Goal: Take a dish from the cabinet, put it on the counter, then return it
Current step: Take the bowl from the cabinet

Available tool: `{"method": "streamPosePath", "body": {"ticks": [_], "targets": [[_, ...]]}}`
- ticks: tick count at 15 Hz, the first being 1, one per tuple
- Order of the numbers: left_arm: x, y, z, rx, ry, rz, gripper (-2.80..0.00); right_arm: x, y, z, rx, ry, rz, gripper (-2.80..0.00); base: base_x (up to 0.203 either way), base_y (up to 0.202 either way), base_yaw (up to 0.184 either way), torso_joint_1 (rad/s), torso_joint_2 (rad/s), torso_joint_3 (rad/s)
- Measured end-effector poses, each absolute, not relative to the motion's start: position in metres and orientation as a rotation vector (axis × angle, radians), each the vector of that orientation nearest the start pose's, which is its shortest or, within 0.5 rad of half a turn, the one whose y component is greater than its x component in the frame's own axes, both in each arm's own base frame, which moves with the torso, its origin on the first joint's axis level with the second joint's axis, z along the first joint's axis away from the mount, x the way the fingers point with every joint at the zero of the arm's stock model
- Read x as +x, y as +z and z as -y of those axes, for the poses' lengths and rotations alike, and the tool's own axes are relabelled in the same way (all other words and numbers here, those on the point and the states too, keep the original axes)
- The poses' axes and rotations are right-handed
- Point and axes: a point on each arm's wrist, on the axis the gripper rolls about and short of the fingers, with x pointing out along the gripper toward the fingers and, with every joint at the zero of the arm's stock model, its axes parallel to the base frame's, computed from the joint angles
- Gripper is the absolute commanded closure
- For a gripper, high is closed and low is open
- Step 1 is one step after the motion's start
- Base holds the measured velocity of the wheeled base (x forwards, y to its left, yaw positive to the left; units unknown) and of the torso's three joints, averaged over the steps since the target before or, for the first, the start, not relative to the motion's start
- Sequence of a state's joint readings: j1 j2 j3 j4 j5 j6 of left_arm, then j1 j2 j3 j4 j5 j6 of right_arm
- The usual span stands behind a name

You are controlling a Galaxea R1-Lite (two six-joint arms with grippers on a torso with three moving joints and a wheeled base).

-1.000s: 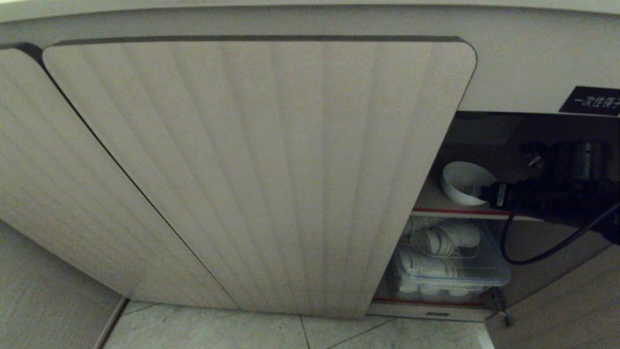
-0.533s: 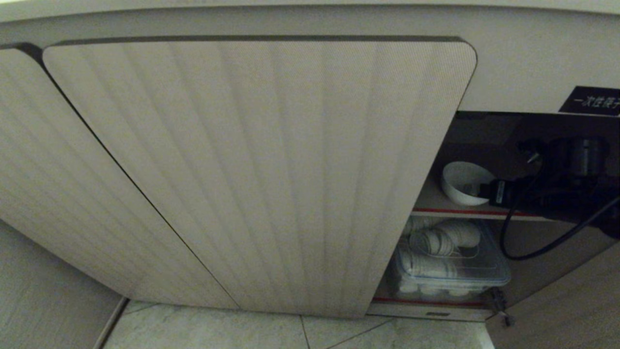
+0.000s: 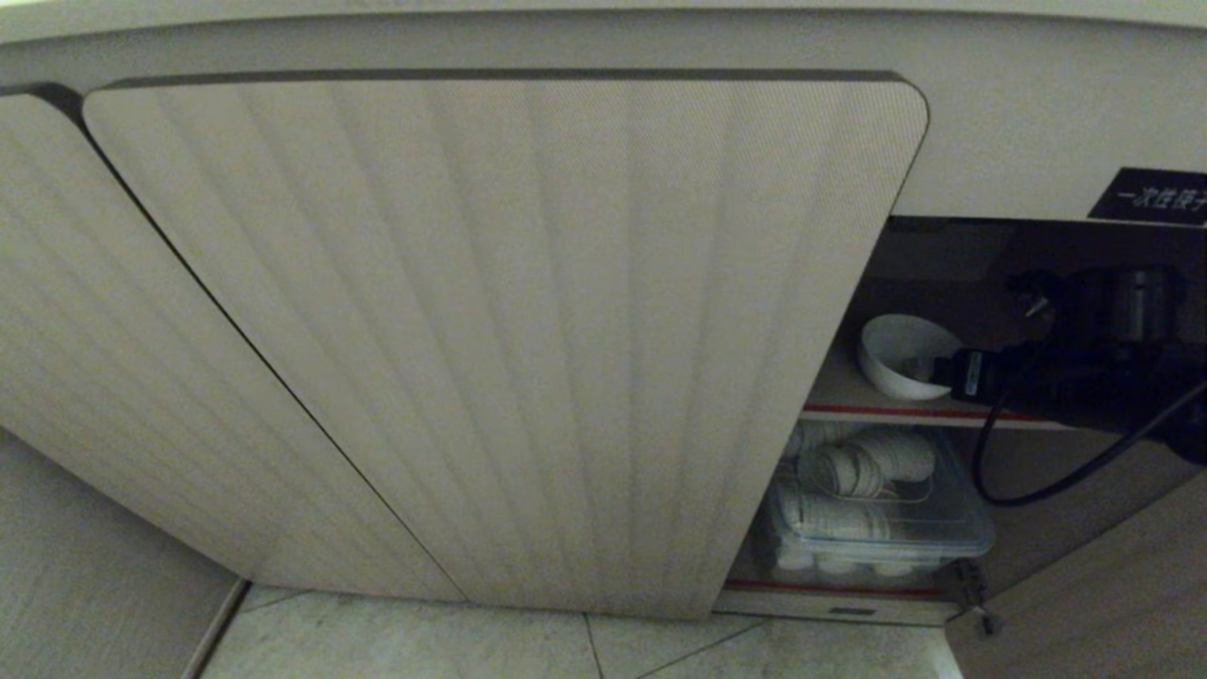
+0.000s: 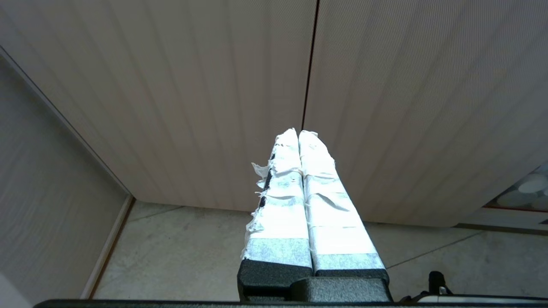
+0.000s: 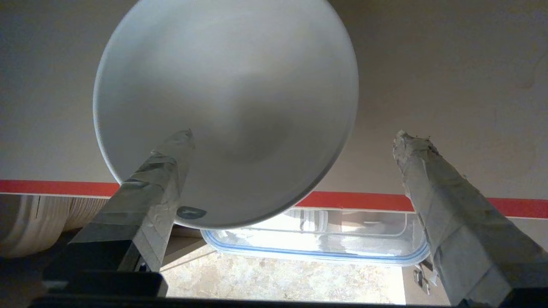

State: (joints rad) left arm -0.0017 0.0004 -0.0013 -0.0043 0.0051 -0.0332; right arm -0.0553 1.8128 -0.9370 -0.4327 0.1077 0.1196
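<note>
Low beige cabinet [image 3: 528, 311], ribbed door ajar, right of frame. White bowl [image 3: 901, 354] sits on upper grey shelf [image 3: 849, 391]. Right tool [image 5: 295, 145] spread wide, one finger over rim, nothing clamped. Left tool [image 4: 298, 133] pressed together, parked. Lift, tabletop placement, return all left.

The head view is looking dim and soft; the cabinet [image 3: 490, 330] doors are bowing outward toward the frame's edges; deep shadow is swallowing the right gripper [image 3: 952, 372] inside the opening; the dish [image 3: 896, 354] is catching faint light. In the left wrist view, glare is washing out the taped fingers [image 4: 317, 205]. In the right wrist view, brightness is coming from below the shelf [image 5: 449, 201]; the dish is blurring softly, shading grey.
</note>
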Motion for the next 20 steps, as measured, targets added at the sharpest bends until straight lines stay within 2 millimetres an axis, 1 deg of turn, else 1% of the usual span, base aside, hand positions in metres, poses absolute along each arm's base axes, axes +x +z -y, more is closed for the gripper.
{"method": "streamPosePath", "body": {"ticks": [16, 17, 20], "targets": [[-0.0228, 0.0761, -0.0002, -0.033, 0.004, 0.004, 0.0, 0.3282, 0.1549, 0.0157, 0.149, 0.025, -0.471, -2.8, 0.0, 0.0, 0.0, 0.0, 0.0, 0.0], [-0.0228, 0.0761, -0.0002, -0.033, 0.004, 0.004, 0.0, 0.3282, 0.1551, 0.0157, 0.148, 0.025, -0.471, 0.0, 0.0, 0.0, 0.0, 0.0, 0.0, 0.0], [-0.0228, 0.0762, -0.0002, -0.033, 0.004, 0.005, 0.0, 0.3283, 0.1554, 0.0157, 0.15, 0.025, -0.469, 0.0, 0.0, 0.0, 0.0, 0.0, 0.0, 0.0]]}}
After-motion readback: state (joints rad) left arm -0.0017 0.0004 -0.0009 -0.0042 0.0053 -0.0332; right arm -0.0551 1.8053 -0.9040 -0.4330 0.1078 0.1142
